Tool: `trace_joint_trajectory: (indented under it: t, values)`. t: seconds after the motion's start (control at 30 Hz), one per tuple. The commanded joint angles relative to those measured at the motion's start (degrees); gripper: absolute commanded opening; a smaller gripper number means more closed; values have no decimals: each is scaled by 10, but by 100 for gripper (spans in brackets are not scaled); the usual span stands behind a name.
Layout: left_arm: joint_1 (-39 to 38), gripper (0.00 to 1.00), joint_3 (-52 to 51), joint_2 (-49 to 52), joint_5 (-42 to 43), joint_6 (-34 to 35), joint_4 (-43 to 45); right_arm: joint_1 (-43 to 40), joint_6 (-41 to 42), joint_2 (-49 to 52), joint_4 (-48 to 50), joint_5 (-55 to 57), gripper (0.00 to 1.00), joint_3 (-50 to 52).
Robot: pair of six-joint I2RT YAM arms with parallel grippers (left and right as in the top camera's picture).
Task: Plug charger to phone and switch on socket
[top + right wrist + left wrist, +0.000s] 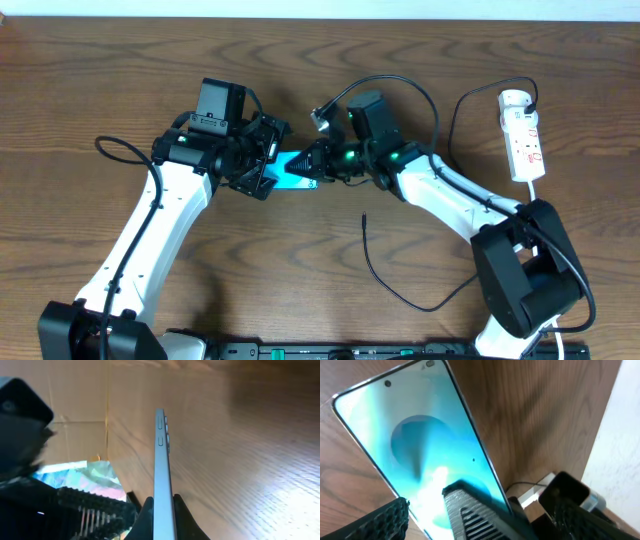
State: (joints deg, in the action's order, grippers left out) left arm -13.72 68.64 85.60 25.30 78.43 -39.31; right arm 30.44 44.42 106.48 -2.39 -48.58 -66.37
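Phone (161, 460) in right jaws, left jaws wide

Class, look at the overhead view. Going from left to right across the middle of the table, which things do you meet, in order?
Left pincer → phone → right pincer → power strip. The charger cable sprawls across too much of the view to place.
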Motion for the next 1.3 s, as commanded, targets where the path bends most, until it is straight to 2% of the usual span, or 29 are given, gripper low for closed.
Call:
trace_joint_trajectory:
  t: [0.0, 0.1, 0.23, 0.43, 0.63, 0.8, 0.9, 1.27]
  values:
    - [4, 92, -1, -7, 26, -55, 13, -21, -12, -2, -12, 8, 2, -4]
    - [16, 92, -1, -7, 59, -85, 32, -44, 9, -2, -24, 24, 2, -4]
    - [31, 93, -1, -7, 84, -109, 43, -80, 86, -2, -32, 58, 1, -4]
    - [34, 93, -1, -7, 84, -113, 50, -116, 259, -2, -23, 71, 2, -4]
    - [34, 93, -1, -7, 77, -104, 92, -111, 421, -2, 67, 32, 1, -4]
    - [34, 91, -1, -7, 45, -76, 97, -96, 475, -2, 157, -6, 2, -4]
    - [34, 84, -1, -7, 31, -64, 99, -86, 490, -2, 201, -16, 1, -4]
    - [34, 81, -1, -7, -14, -12, 111, -41, 503, -2, 227, -31, 2, -4]
